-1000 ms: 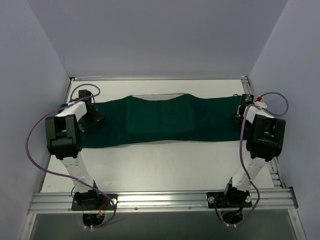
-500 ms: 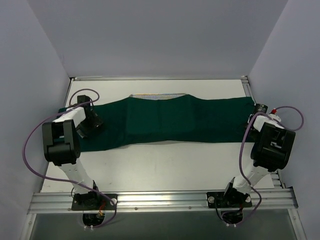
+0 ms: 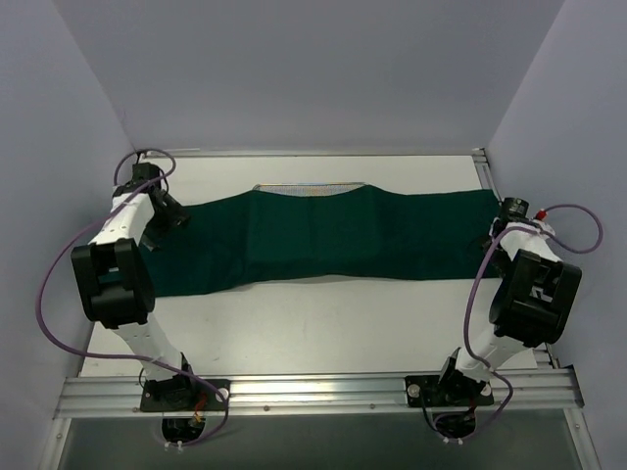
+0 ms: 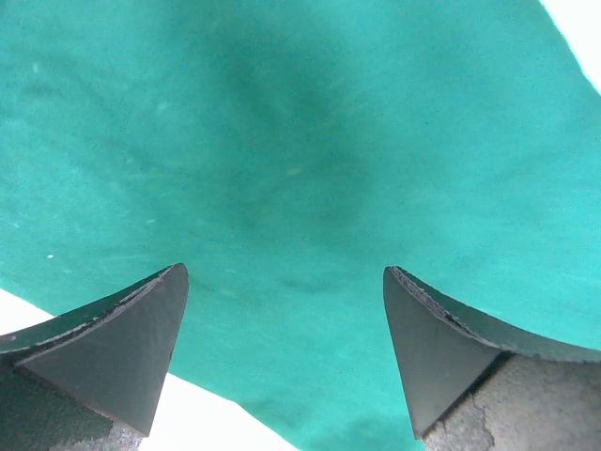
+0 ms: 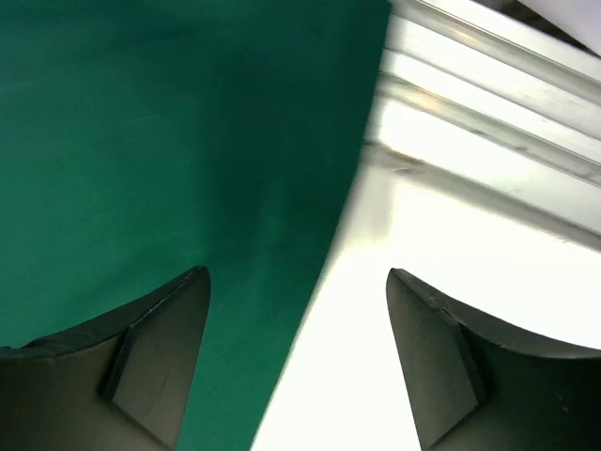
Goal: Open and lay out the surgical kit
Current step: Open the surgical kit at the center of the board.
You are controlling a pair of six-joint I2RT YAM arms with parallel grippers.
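Right gripper (image 5: 296,282) outward, cloth (image 5: 141,141) edge below

The cloth wrap (image 3: 323,240) is showing a deep, plain dark green, with no print and only faint darker fold lines. A sliver of the wire-mesh tray (image 3: 309,187) is glinting silver. The surface (image 3: 323,323) is reading off-white. The left arm (image 3: 122,279) and right arm (image 3: 529,294) are wearing white shells with black joints, with purple cables (image 3: 54,294) looping off them. Up close, the left gripper (image 4: 282,282) is showing matte charcoal fingers, and the cloth there is coming across as a brighter teal-green. The right gripper (image 5: 296,282) is showing the same charcoal. The rail (image 3: 313,392) is gleaming silver, and the walls (image 3: 313,78) are looking pale lavender-grey.
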